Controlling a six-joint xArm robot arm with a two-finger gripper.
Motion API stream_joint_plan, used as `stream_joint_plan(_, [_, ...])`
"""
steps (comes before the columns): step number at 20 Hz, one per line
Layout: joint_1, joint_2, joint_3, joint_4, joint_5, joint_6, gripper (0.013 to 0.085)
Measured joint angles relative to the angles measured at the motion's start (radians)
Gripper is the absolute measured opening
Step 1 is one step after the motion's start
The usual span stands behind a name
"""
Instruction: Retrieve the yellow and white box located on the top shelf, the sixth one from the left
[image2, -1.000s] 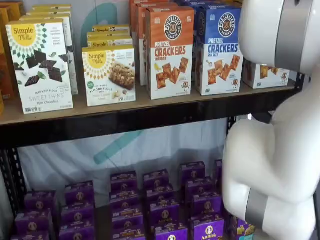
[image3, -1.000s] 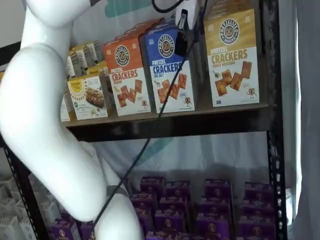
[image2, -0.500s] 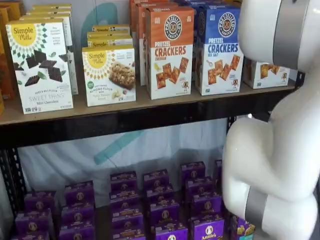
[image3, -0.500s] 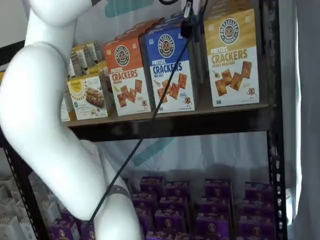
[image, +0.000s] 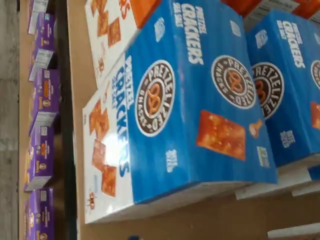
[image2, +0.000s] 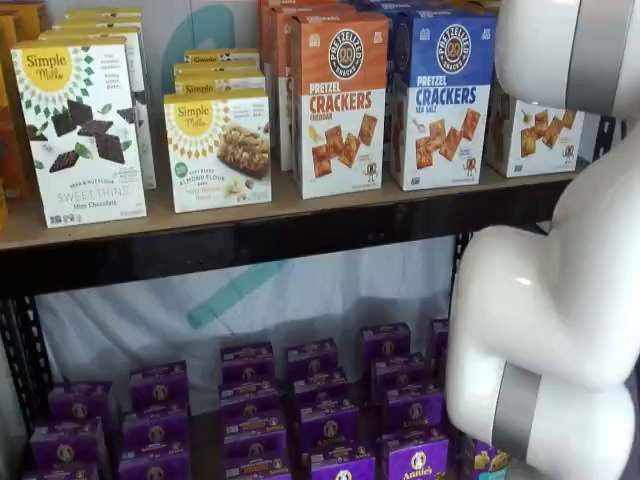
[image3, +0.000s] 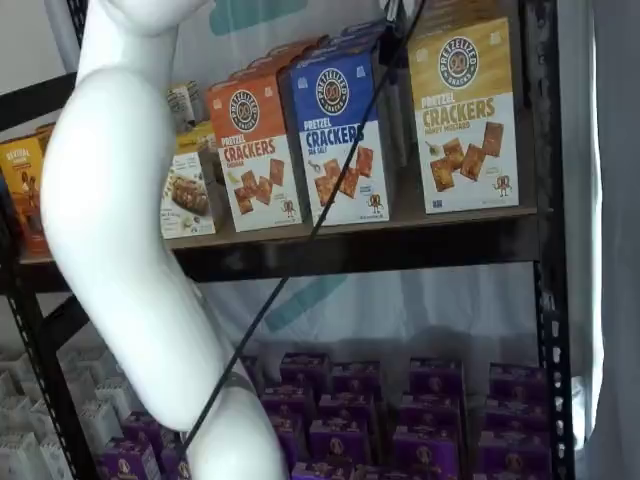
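Cannot tell the claw's (image3: 393, 30) spread (only dark fingers showing). Just right and below, upright on the top shelf (image3: 400, 243): the yellow and white box (image3: 462, 112). Directly beneath: blue carton (image3: 335, 135), crossed by the cable (image3: 340, 180); beyond, orange carton (image3: 252, 150).

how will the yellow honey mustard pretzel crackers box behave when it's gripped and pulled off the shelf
The yellow and white box is a tall, narrow carton standing upright, so probably prone to tipping. Cardboard panels look stiff, though they may flex under a squeeze. Crackers likely make it light, with fragile contents.
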Motion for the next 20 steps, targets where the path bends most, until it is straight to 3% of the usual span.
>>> stream_joint_plan(12, [0.051, 0.034, -0.007, -0.064, -0.116, -0.030, 0.0850])
stream_joint_plan(20, [0.085, 0.079, -0.056, -0.148, -0.093, -0.026, 0.0850])
